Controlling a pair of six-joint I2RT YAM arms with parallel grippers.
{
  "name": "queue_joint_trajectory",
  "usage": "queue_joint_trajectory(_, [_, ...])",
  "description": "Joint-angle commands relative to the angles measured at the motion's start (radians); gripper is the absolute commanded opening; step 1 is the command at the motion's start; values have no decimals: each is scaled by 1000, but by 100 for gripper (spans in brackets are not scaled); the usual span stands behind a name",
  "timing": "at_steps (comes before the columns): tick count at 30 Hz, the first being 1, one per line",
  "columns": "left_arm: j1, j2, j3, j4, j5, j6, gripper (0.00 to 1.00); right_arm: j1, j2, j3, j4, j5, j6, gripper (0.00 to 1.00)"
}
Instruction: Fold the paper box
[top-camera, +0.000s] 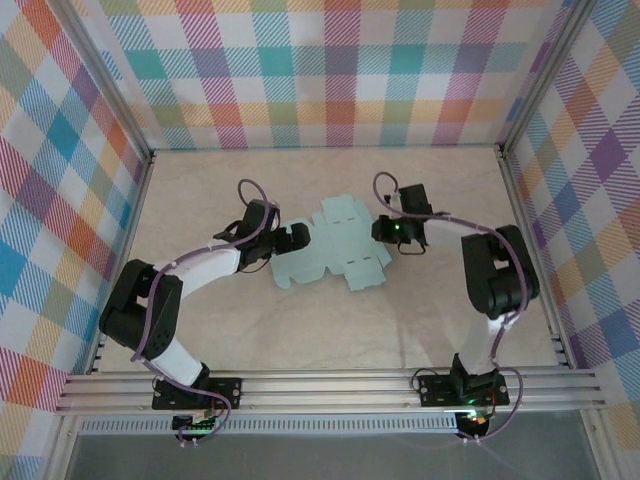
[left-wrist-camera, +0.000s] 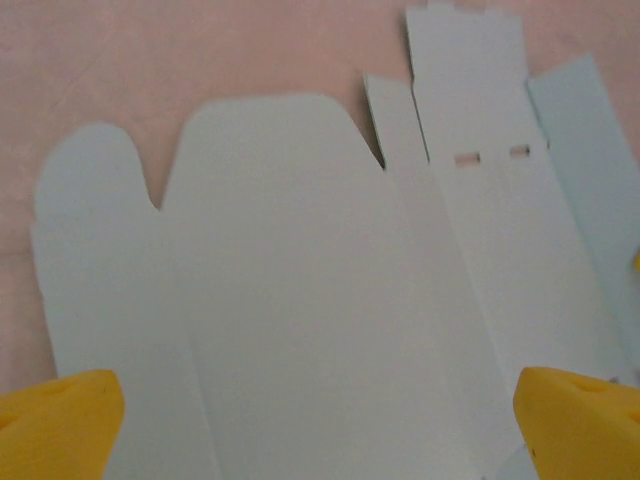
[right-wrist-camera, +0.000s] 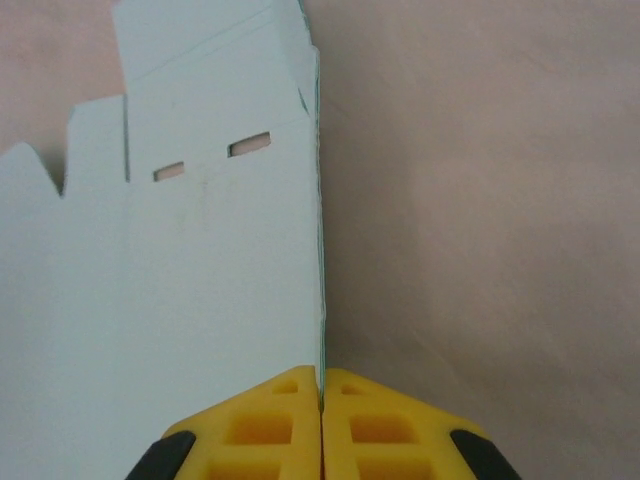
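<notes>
Over on the beige table (top-camera: 430, 325), the paper box (top-camera: 338, 245) lies mostly flat, unfolded. My right pincer (right-wrist-camera: 321, 378) is clamped on its right flap edge; left pincer (left-wrist-camera: 320, 425) hangs wide apart over the other end. First fold, I reckon: next, swing that flap over along its crease without tearing. Plaid walls (top-camera: 330, 70) all round.

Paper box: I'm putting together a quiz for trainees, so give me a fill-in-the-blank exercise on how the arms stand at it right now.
In the right wrist view, the paper box shows ____ small rectangular slots. The jaws of the right arm are ____ on the sheet's edge. The jaws of the left arm stand ____ above the sheet. Both arms' fingertips are coloured ____.
Missing words: two, shut, open, yellow.
</notes>
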Motion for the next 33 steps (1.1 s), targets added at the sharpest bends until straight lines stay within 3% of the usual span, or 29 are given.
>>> queue_joint_trajectory(1, [0, 44, 51, -17, 70, 16, 100, 0, -98, -139, 116, 93, 113, 9])
queue_joint_trajectory(4, [-21, 99, 83, -10, 93, -19, 100, 6, -162, -255, 217, 107, 204, 12])
queue_joint_trajectory(12, [-81, 162, 102, 0, 98, -43, 100, -17, -157, -209, 149, 60, 130, 46])
queue_joint_trajectory(17, [-81, 181, 87, 0, 73, -35, 100, -77, -112, -162, 121, -47, 88, 52])
queue_joint_trajectory(28, [-81, 216, 88, 11, 89, -38, 100, -88, -37, -136, 91, -122, 36, 33])
queue_joint_trajectory(33, [-80, 213, 83, 9, 90, -38, 100, -87, -55, -150, 73, -104, 29, 10])
